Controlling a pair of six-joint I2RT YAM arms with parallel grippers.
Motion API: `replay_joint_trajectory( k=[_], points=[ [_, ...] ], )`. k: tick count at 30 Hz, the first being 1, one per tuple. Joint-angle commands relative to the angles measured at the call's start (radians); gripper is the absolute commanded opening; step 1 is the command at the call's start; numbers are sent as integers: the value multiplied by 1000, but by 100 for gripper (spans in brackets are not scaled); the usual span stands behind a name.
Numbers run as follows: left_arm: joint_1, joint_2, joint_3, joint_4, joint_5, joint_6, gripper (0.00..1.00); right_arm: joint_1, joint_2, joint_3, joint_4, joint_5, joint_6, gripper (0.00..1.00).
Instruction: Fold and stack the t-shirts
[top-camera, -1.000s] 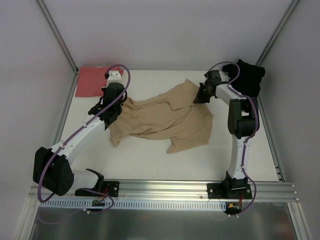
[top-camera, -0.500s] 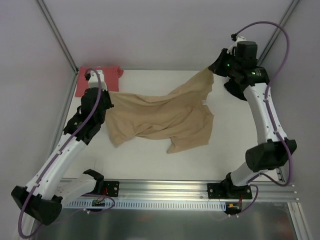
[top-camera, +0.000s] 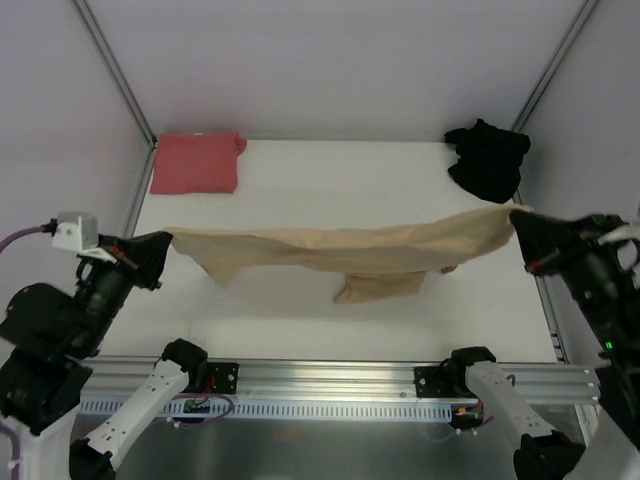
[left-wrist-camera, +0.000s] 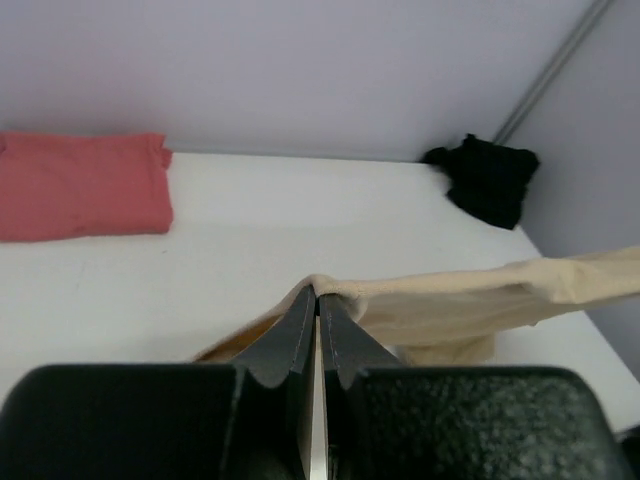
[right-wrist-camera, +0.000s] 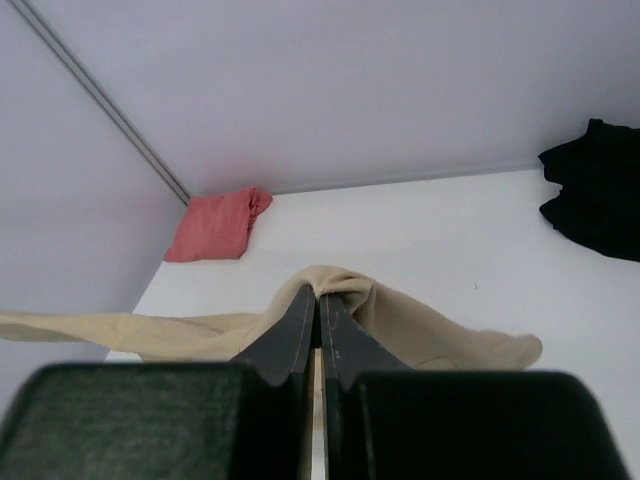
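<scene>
The tan-beige t-shirt hangs stretched in the air between my two grippers, sagging in the middle. My left gripper is shut on its left end; in the left wrist view the cloth runs off to the right. My right gripper is shut on its right end; in the right wrist view the cloth drapes over the tips. The salmon-red t-shirt lies folded at the back left. The black t-shirt lies bunched at the back right.
The white table has metal frame posts at its back corners and grey walls around. A metal rail runs along the near edge. The red shirt and black shirt also show in the left wrist view.
Both arms have pulled back toward the near edge and apart, lifting the tan shirt off the table and stretching it into a band. The red and black shirts have not moved.
</scene>
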Motion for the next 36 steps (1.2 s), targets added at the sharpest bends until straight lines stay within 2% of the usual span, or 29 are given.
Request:
replay_joint_trajectory(
  k=[1,5,10,13,16,18,21,24,28,33,36],
  points=[
    [1,-71,117,-150,212,-43,0,-1,-118,56,-120,10,0,0],
    [3,-101,275,-237,263,-53,0,-1,-164,218,-241,3,-14,0],
    [3,-79,465,-311,296,-75,0,-1,-100,496,-338,-5,-8,0],
    [4,-47,555,-313,306,-82,0,-1,-84,525,-283,-23,15,0],
    [4,8,619,-316,283,-68,0,-1,-64,486,-167,-25,31,0],
    [4,20,613,-303,263,-50,0,-1,-46,453,-130,-19,26,0],
    [3,30,526,-235,218,-28,0,-1,-3,341,-15,-5,12,0],
    [3,43,374,-123,177,-4,0,-1,90,257,54,21,-18,0],
    [1,111,104,55,106,9,0,-1,204,38,223,41,-31,0],
    [3,308,-106,308,56,30,0,-4,457,-180,451,21,-22,0],
    [14,453,-163,422,28,39,0,-13,603,-213,553,-13,-6,0]
  ],
)
